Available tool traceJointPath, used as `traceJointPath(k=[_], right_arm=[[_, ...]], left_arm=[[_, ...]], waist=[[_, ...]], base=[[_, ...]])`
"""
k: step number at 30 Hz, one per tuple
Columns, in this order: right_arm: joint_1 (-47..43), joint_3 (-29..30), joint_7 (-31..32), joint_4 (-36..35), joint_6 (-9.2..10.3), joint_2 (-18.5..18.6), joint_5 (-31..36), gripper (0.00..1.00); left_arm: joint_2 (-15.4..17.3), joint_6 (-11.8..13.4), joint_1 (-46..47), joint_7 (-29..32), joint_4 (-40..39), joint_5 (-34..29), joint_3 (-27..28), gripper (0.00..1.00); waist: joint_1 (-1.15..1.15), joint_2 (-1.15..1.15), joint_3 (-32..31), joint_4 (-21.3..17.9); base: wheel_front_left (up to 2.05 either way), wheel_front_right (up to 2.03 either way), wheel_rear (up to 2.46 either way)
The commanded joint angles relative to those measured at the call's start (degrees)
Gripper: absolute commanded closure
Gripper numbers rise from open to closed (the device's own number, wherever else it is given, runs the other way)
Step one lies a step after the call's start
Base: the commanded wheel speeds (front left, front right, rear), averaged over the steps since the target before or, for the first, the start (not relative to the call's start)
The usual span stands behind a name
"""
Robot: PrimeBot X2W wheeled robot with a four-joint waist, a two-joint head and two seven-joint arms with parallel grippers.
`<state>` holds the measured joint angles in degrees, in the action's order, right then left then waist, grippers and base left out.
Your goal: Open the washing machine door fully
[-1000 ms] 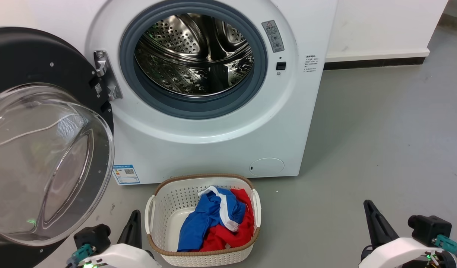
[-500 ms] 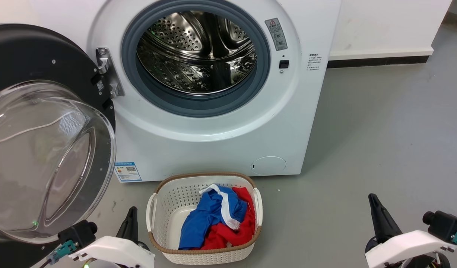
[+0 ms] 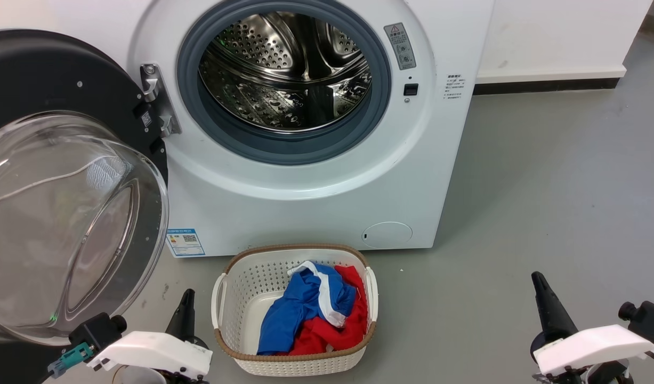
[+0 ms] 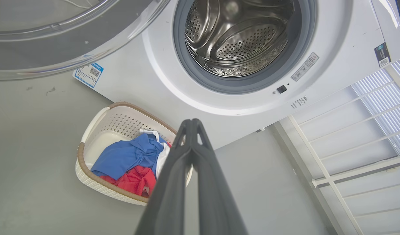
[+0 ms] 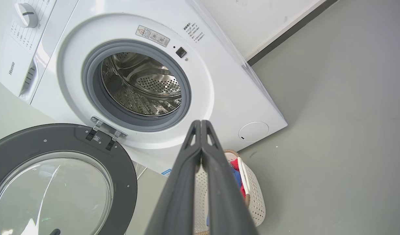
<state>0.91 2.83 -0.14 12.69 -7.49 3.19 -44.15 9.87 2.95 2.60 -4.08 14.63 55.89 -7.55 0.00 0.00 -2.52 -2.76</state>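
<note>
Black-rimmed, the washing machine door [image 3: 71, 208] stays swung wide left of the washing machine [image 3: 305, 197], probably at its stop; left gripper [image 4: 191, 123] and right gripper [image 5: 200, 123] edge forward, fingers closed, empty.

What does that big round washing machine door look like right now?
The washing machine door is round, with a wide glossy black rim and a bulging clear glass bowl at its centre. It stands swung wide open to the left of the washing machine, inner side facing the camera, held by a metal hinge beside the grey rubber ring.
</note>
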Motion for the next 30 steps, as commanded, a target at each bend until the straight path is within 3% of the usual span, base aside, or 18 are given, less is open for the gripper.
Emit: traceJointPath(k=[1,30], right_arm=[[1.64,0.28,0.2,-0.57,-0.01,-0.05,-2.33,1.0],[3.44,1.82,3.08,0.24,-0.01,-0.18,-22.18,1.0]], left_arm=[[-0.22,-0.72,1.7,0.48,-0.72,1.73,0.92,1.0],[-3.16,-5.06,2.79,4.92,-0.75,16.76,6.77,1.0]], waist=[[0.0,0.0,0.06,0.06],[0.0,0.0,0.97,1.0]], base=[[0.0,0.0,0.0],[0.0,0.0,0.0]])
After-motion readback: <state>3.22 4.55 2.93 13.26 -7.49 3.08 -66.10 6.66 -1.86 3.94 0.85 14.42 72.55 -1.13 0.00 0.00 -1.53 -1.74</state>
